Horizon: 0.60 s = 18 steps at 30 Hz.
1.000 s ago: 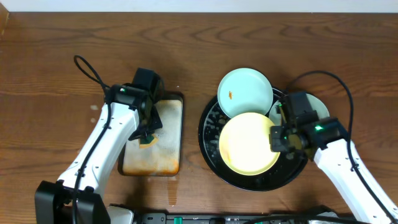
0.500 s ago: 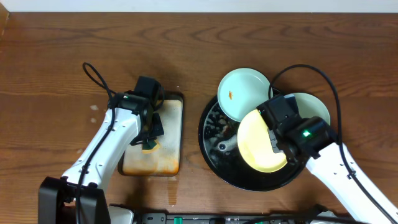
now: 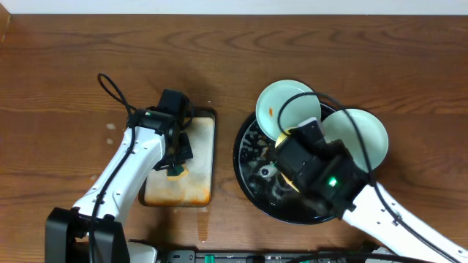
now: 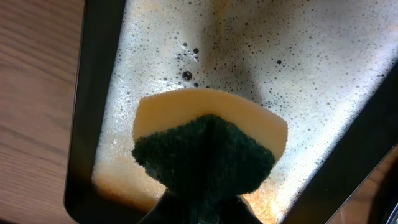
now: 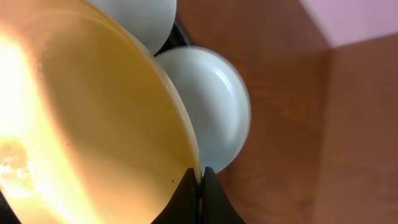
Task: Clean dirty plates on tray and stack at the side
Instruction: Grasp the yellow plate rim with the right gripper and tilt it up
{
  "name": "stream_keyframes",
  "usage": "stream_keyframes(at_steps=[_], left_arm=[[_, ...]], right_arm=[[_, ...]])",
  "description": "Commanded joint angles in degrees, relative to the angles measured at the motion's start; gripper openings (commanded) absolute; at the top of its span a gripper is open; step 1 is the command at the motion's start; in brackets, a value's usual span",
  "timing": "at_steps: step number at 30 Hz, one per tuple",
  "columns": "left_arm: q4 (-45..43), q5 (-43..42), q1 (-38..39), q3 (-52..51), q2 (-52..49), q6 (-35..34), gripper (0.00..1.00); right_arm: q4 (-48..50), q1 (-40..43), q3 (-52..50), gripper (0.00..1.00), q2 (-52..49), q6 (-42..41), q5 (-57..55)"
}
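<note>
My right gripper (image 5: 200, 184) is shut on the rim of the pale yellow plate (image 5: 81, 124) and holds it tilted on edge above the black tray (image 3: 248, 164). In the overhead view my right arm (image 3: 325, 175) hides most of that plate. One mint plate (image 3: 281, 106) with an orange smear leans on the tray's far rim. The other mint plate (image 3: 362, 135) lies at the tray's right side and shows in the right wrist view (image 5: 214, 106). My left gripper (image 3: 175, 166) is shut on a yellow and green sponge (image 4: 208, 146) over the soapy metal tray (image 4: 311, 68).
The rectangular orange-stained metal tray (image 3: 197, 179) sits left of the black tray on the brown wooden table (image 3: 73, 66). Dark food scraps (image 3: 256, 146) lie in the black tray. The table's far edge meets a pale wall (image 5: 367, 18).
My right arm has lifted the yellow plate off the black tray and tilted it on edge over the tray. My left gripper with the sponge has shifted slightly, then stayed still.
</note>
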<state>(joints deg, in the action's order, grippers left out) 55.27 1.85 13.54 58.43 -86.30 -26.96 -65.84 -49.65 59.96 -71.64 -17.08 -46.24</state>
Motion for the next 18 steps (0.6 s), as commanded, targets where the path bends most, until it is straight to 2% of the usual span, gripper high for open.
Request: stream_keyframes(at_steps=[1,9,18], left_arm=[[0.13,0.31,-0.24,-0.2,-0.11,0.37,0.16],[0.17,0.28,-0.24,-0.2,-0.11,0.37,0.16],[0.33,0.31,-0.24,-0.2,-0.11,0.37,0.17]], right_arm=[[0.07,-4.87,1.51,0.01,-0.79,0.44,-12.07],[0.02,-11.87,1.51,0.01,-3.61,0.44,-17.49],[0.02,-12.7,1.51,0.01,-4.57,0.46,-20.39]])
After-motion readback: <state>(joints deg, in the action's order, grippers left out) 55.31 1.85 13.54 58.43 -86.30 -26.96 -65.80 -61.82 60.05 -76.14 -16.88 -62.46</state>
